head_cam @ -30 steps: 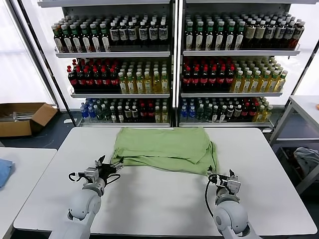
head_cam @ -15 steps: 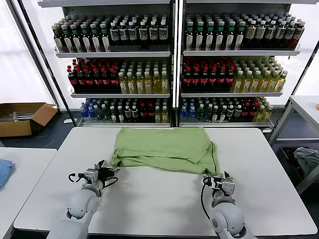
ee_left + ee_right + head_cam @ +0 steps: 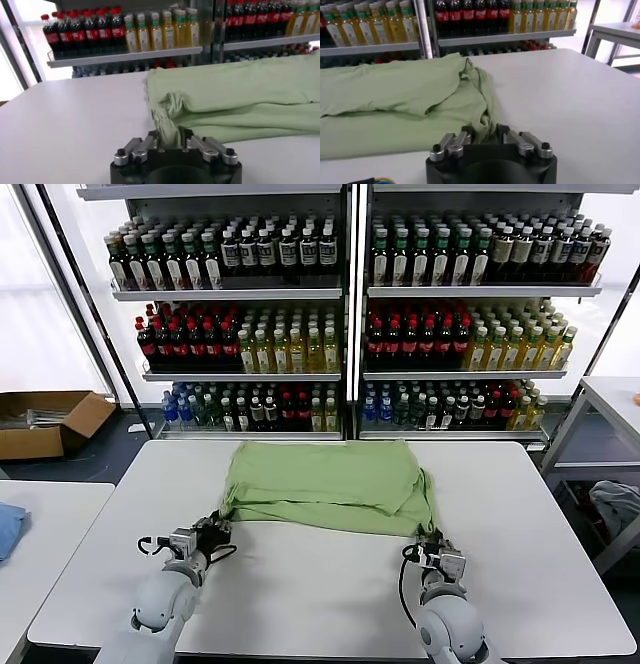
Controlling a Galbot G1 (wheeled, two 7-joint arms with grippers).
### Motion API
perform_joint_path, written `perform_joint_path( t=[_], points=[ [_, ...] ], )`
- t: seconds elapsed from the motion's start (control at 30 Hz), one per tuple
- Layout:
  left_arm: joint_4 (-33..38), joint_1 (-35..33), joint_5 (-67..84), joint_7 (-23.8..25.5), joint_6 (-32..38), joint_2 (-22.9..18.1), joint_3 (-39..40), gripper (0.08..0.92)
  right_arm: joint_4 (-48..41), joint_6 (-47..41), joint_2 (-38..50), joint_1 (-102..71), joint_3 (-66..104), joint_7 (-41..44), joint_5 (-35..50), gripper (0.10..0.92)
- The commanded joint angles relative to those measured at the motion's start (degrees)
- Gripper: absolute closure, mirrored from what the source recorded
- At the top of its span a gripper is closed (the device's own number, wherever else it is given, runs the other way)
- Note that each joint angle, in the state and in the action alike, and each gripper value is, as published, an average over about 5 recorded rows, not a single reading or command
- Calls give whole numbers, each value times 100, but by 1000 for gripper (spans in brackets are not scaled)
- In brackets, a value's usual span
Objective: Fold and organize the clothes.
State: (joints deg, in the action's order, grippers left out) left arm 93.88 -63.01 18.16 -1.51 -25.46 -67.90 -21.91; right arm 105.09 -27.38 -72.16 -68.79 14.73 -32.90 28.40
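Note:
The light green shirt (image 3: 325, 484) lies folded on the far half of the white table (image 3: 320, 584), its collar, buttons and patch hidden. My left gripper (image 3: 213, 527) is at its near left corner, closing on a bunched piece of the fabric (image 3: 167, 131). My right gripper (image 3: 432, 542) is at its near right corner, closing on the fabric there (image 3: 482, 127). Both grippers sit low by the table top. The shirt's near edge runs almost straight between them.
Shelves of bottles (image 3: 345, 314) stand behind the table. A second table with a blue cloth (image 3: 8, 524) is at the left, a cardboard box (image 3: 45, 419) on the floor behind it, and another table (image 3: 610, 399) at the right.
Both grippers have come down onto the shirt's near corners and are closing on them, and the near edge looks much as before.

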Motion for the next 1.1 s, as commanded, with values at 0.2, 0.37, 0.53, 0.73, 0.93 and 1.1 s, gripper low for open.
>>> perform_joint_path(
  t=[0.2, 0.37, 0.53, 0.73, 0.93, 1.1],
  points=[
    [657, -372, -51, 49, -6, 140, -102, 905, 883, -40, 159, -522, 144, -64, 38, 905],
    [1198, -916, -58, 39, 51, 198, -282, 915, 1703, -48, 203, -1436, 197, -161, -41, 905],
    [2147, -1994, -79, -23, 105, 205, -567, 915, 2452, 82, 252, -2718, 172, -406, -368, 905],
    [3351, -3633, -186, -62, 262, 204, -802, 915, 2724, 221, 193, -3948, 312, -857, -764, 905],
    [3498, -4575, -465, -88, 301, 217, -728, 915, 2621, 22, 182, -4086, 357, -1067, -813, 897],
    [3473, -4827, -537, -113, 246, 319, -729, 877, 2809, 24, 161, -4051, 371, -969, -852, 782]
  ],
)
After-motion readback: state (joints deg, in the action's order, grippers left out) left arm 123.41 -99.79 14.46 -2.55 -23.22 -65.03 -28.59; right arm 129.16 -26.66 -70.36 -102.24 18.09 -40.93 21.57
